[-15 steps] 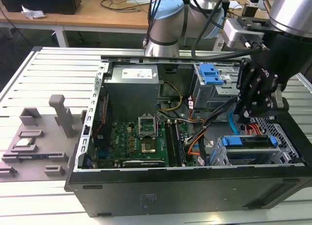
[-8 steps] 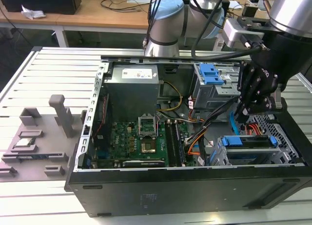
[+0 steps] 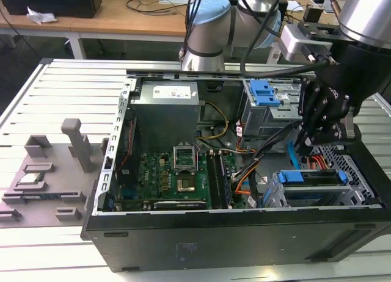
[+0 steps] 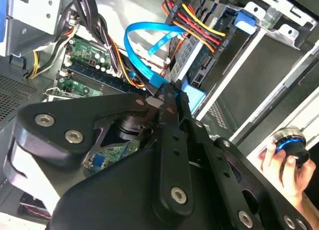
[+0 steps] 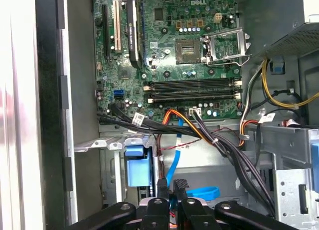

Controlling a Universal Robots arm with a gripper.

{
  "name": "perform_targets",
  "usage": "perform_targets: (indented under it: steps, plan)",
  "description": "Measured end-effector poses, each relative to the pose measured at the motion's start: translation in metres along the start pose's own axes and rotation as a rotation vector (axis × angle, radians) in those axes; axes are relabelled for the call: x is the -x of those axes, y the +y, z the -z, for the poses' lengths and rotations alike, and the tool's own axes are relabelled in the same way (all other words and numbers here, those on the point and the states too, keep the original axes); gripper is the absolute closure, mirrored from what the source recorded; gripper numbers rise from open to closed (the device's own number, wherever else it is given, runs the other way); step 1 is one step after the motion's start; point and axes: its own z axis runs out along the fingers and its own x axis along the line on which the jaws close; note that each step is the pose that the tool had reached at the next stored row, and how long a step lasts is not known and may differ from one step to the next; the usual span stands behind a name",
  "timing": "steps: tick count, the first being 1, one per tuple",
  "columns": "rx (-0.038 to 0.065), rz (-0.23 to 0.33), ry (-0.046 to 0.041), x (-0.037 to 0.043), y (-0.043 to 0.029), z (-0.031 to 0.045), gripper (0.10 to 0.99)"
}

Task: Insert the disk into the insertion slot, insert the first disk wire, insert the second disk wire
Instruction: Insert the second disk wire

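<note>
The fingers (image 4: 169, 98) are pinched shut on the blue wire (image 4: 144, 51) connector, just beside the disk (image 3: 308, 178), which already sits in the insertion slot (image 3: 360, 184). A tilted plug could jam or slip, I judge. Beyond the slot, the bundled cables (image 5: 219, 140) could snag the arm.

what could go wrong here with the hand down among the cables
The hand sits shut on the blue flat cable beside the disk in the insertion slot. The cable loops sharply, so it may kink. Orange and black wires crowd nearby and could snag. A person's hand lies close to the arm.
</note>
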Motion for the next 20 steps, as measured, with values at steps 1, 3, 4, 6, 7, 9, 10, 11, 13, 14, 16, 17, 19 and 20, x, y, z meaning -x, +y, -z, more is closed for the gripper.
perform_targets:
  steps: [1, 3, 4, 6, 7, 9, 10, 11, 13, 14, 16, 17, 19, 20]
  plan:
    - [0.000, 0.000, 0.0000, -0.0035, -0.0003, -0.0001, 0.925]
    - [0.000, 0.000, 0.0001, -0.0131, -0.0009, -0.0006, 0.925]
    - [0.000, 0.000, -0.0001, -0.0148, -0.0013, -0.0013, 0.925]
    - [0.000, 0.000, 0.0004, -0.0153, -0.0065, -0.0059, 0.925]
    - [0.001, 0.000, 0.0008, -0.0151, -0.0099, -0.0090, 0.925]
    - [0.001, 0.000, 0.0041, -0.0145, -0.0169, -0.0141, 0.925]
    - [0.000, 0.000, 0.0050, -0.0144, -0.0180, -0.0153, 0.925]
    - [0.001, 0.000, 0.0057, -0.0143, -0.0188, -0.0167, 0.925]
    - [0.000, 0.000, 0.0096, -0.0141, -0.0208, -0.0197, 0.925]
    - [0.000, 0.000, 0.0104, -0.0141, -0.0214, -0.0204, 0.925]
    - [0.000, 0.000, 0.0125, -0.0140, -0.0224, -0.0216, 0.925]
    - [0.000, 0.000, 0.0148, -0.0139, -0.0232, -0.0224, 0.925]
    - [0.000, 0.000, 0.0183, -0.0138, -0.0248, -0.0236, 0.925]
    - [0.000, 0.000, 0.0191, -0.0138, -0.0255, -0.0239, 0.925]
